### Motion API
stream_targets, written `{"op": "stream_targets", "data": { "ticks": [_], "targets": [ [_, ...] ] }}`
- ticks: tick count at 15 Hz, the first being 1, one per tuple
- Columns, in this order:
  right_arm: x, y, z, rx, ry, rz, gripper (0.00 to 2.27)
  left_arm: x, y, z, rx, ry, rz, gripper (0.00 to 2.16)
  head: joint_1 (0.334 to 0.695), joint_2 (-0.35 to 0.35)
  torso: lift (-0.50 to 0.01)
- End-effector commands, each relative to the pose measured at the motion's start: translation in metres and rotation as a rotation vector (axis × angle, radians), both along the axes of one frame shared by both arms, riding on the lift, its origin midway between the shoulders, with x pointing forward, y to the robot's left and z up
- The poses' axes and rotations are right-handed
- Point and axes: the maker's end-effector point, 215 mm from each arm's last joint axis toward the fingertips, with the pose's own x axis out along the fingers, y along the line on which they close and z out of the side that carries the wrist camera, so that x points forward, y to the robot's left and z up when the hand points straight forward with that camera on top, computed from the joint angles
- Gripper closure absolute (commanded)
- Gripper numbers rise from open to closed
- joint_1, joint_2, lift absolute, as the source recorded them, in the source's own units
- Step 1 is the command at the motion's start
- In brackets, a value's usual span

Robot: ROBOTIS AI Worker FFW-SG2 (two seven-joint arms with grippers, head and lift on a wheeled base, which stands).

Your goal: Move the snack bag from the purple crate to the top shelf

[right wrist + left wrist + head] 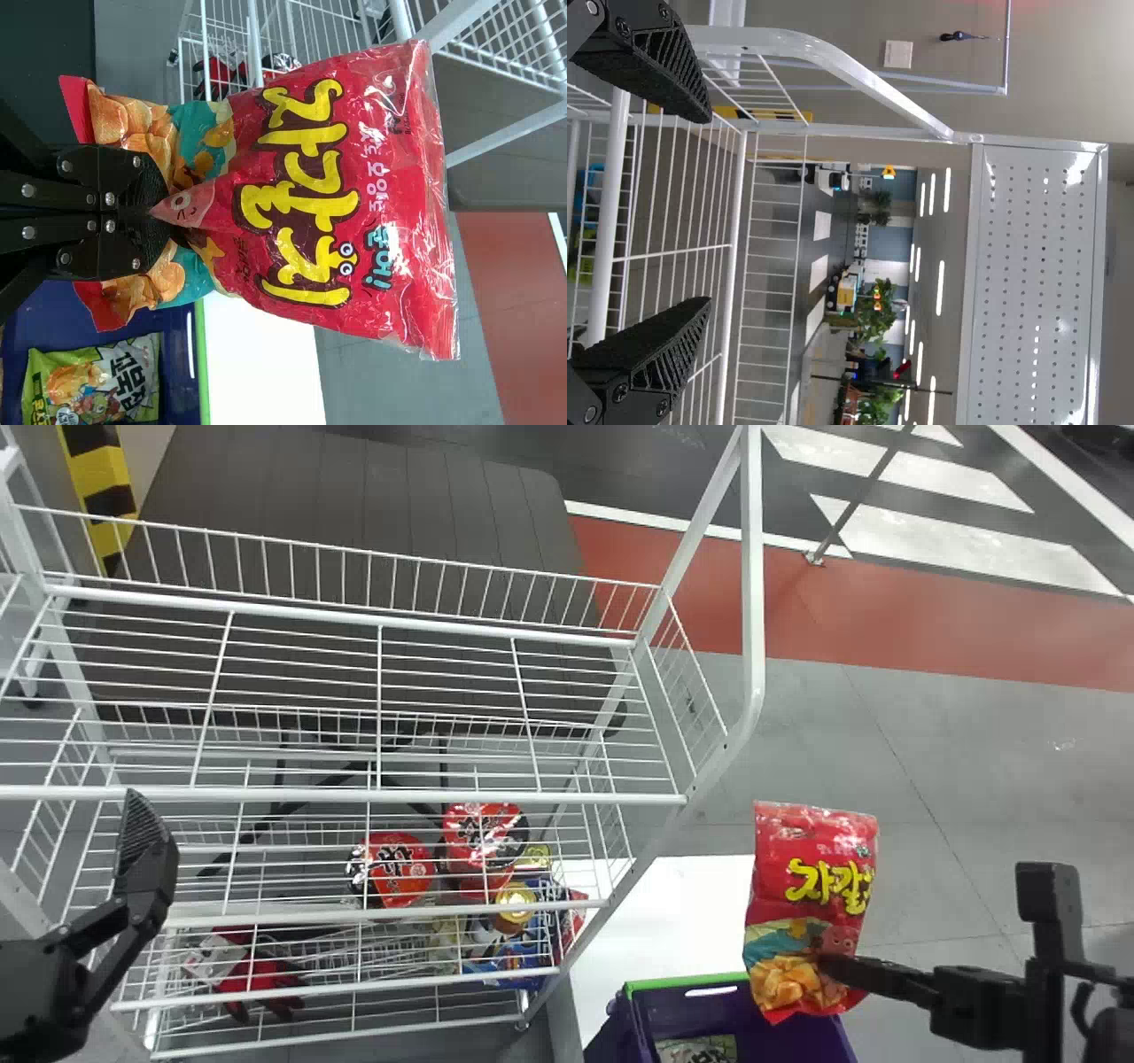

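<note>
The right gripper (833, 962) is clenched on the lower part of the snack bag (802, 908), and the bag stands nearly upright above the fingertips. The bag is of shiny red film, smooth in its broad middle, with crinkles toward the flat top edge. Where the black fingers pinch it, the film is drawn into a pointed fold.

Lower than this gripper and to its left is the purple crate (687, 981), of hard plastic with a green rim. Just beside the crate lies a flat white surface (687, 908).

Farther to the left of the same gripper stands the rack of thin white wires, its top shelf (443, 798) like an open grid with a low wire fence. On a level under it are round red packs (403, 868) with a glossy cover; they seem to be cups or bowls, but through the wires I cannot be sure.

At the far left end of the rack, the left gripper (137, 828) waits with its ridged fingers spread apart and nothing between them.

The right wrist view adds the pinched fold and, in the crate, more of a green-yellow packet (97, 381). The left wrist view adds a white metal panel (1036, 283) with rows of small holes.
</note>
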Motion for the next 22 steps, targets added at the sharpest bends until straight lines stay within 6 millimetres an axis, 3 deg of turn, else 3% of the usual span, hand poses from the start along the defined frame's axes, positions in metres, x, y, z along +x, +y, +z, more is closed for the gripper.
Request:
{"op": "stream_targets", "data": {
  "ticks": [1,11,14,17,19,22],
  "targets": [
    [0.003,0.002,0.002,0.007,-0.009,0.003,1.63,0.001,-0.001,0.000,0.003,0.008,-0.001,0.08,0.695,-0.350,-0.014],
    [-0.002,0.010,0.008,0.052,-0.022,0.009,1.63,0.000,0.000,-0.001,0.003,0.012,0.000,0.08,0.695,-0.350,0.010],
    [-0.008,0.029,0.050,0.087,-0.075,0.013,1.63,0.000,0.001,-0.002,0.008,0.012,0.001,0.08,0.695,-0.350,0.000],
    [-0.001,0.052,0.109,0.122,-0.162,0.002,1.63,0.000,0.001,-0.003,0.016,0.014,-0.003,0.08,0.695,-0.350,0.000],
    [0.013,0.080,0.142,0.183,-0.202,-0.016,1.63,0.000,0.000,-0.006,0.022,0.020,-0.005,0.08,0.695,-0.350,0.000],
    [0.062,0.127,0.183,0.155,-0.328,0.063,1.63,0.000,-0.003,-0.004,0.025,0.019,-0.016,0.08,0.695,-0.350,0.000]
  ]
}}
